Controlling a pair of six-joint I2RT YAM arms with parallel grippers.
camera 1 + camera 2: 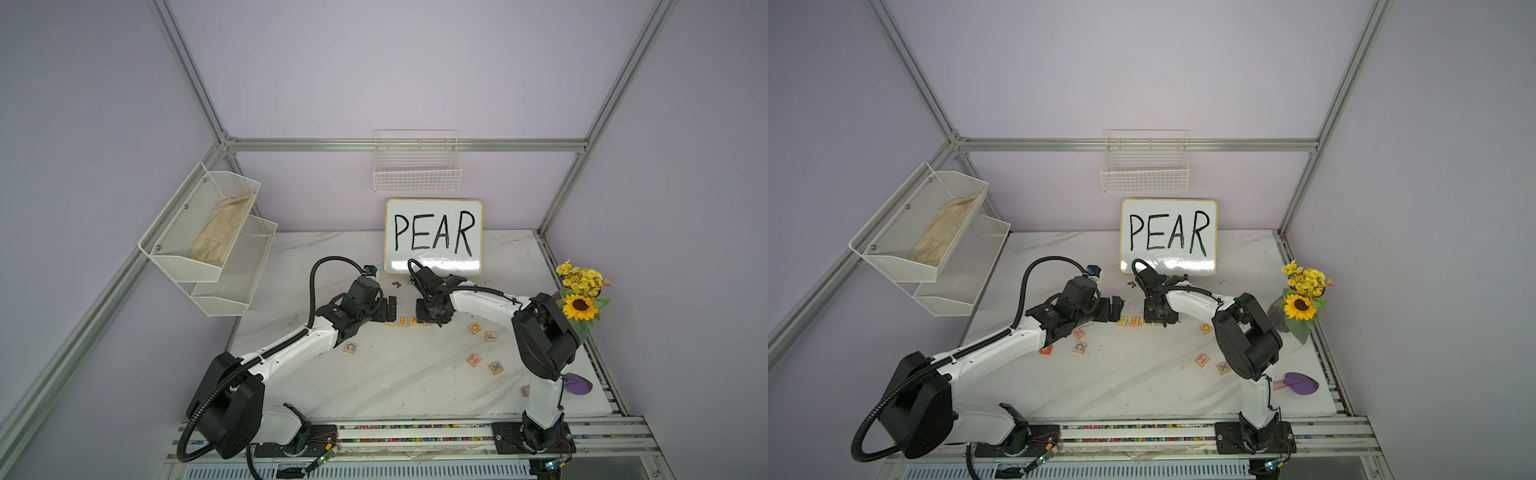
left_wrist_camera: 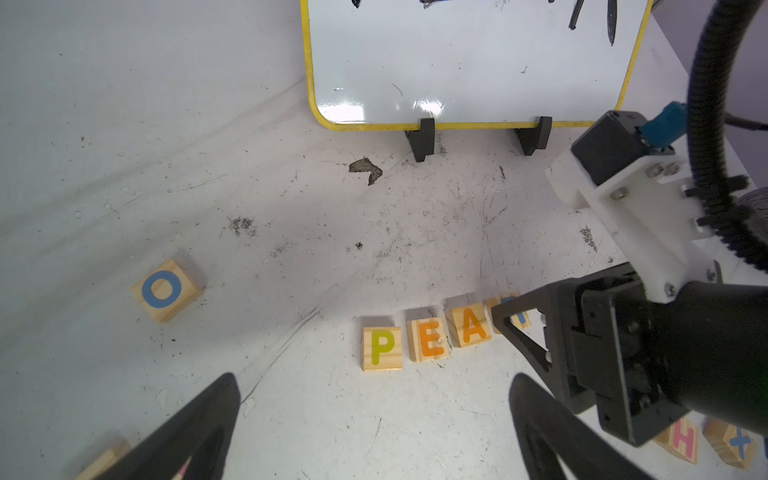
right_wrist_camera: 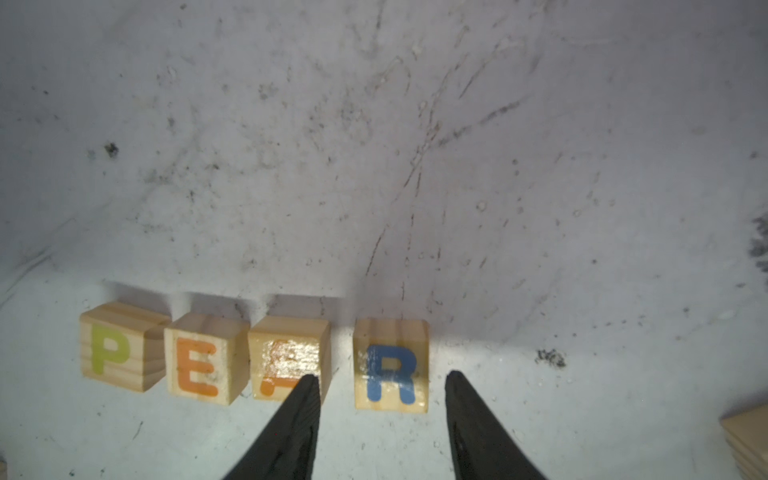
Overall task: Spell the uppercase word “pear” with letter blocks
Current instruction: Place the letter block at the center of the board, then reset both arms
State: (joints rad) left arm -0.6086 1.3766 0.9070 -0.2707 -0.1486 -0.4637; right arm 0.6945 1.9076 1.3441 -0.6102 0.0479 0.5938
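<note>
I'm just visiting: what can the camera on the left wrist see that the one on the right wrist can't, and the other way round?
Only the left wrist view: the lower part of the whiteboard on its black feet, a blue O block apart from the row, and an H block. Only the right wrist view: the blue R block in full, between the open fingers of the right gripper, a small gap from the A block. Both: the P block, the E block and that A block, side by side in a row.
</note>
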